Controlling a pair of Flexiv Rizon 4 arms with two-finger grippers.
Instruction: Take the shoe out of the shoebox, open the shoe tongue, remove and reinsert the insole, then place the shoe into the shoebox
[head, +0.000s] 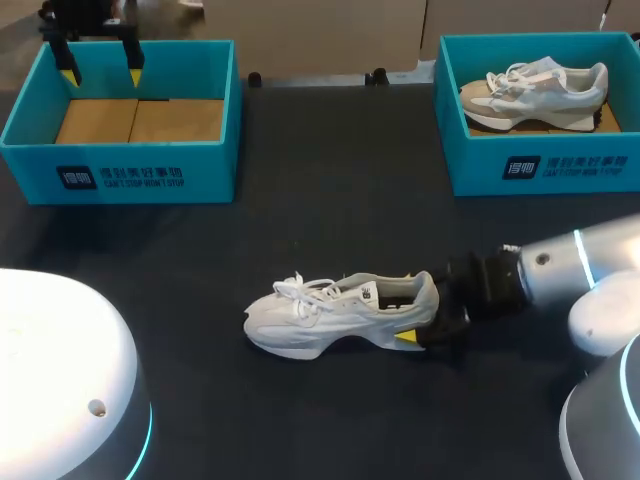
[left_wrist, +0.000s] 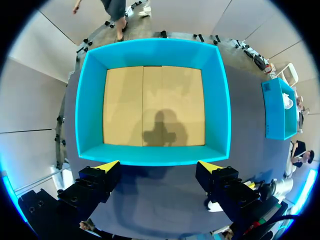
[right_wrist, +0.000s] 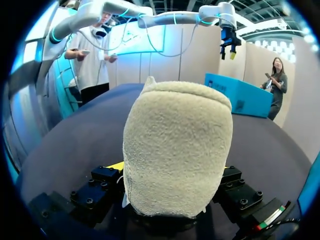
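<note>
A white shoe (head: 330, 315) lies on its sole in the middle of the dark table, toe pointing left. My right gripper (head: 407, 308) comes in from the right and is shut on its heel, one yellow tip on each side. In the right wrist view the fuzzy heel (right_wrist: 177, 145) stands between the fingers and hides the rest of the shoe. My left gripper (head: 101, 75) hangs open above the left teal shoebox (head: 120, 170). In the left wrist view its gripper (left_wrist: 159, 166) is over the near wall of that box (left_wrist: 150, 155), whose cardboard floor is bare.
A second teal shoebox (head: 540, 165) at the back right holds another pale shoe (head: 535, 92). The white base of my left arm (head: 60, 380) fills the near left corner. Open table surface lies between the boxes and the shoe.
</note>
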